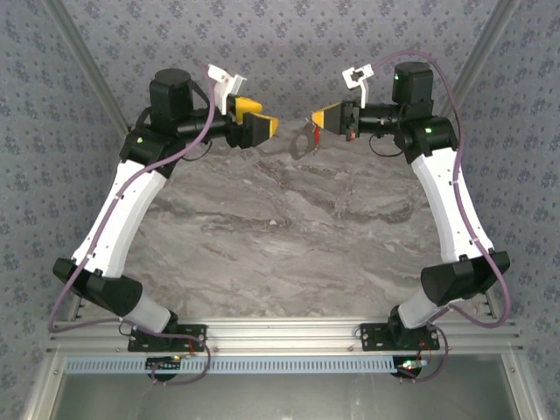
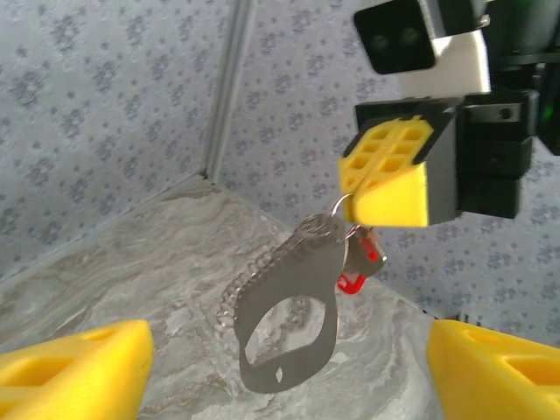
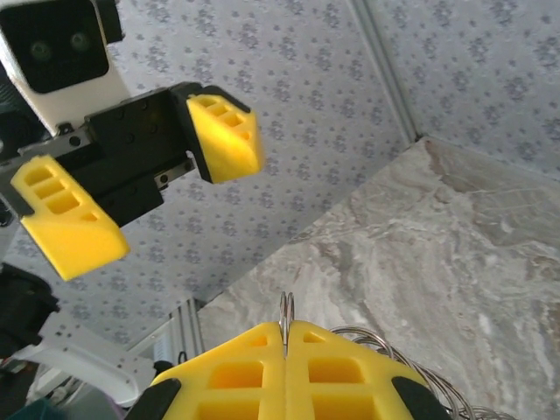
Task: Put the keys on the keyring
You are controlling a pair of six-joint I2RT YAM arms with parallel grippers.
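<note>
My right gripper (image 1: 319, 118) hovers above the far edge of the table, shut on the small wire ring (image 3: 285, 313) at the top of the keyring. From that ring the grey flat loop of the keyring (image 2: 289, 324) hangs free in the air, with a wire coil beside it. The keys, a tiny red piece (image 2: 354, 282), dangle next to the loop just under the right gripper's pads (image 2: 394, 171). My left gripper (image 1: 262, 121) faces it from the left, open, its yellow fingers (image 2: 79, 372) stopping short of the loop without touching it.
The marble table (image 1: 289, 236) lies below both grippers. Patterned walls close in behind and at the sides, and a metal corner post (image 2: 227, 87) rises near the far left. An aluminium rail (image 1: 289, 337) runs along the near edge.
</note>
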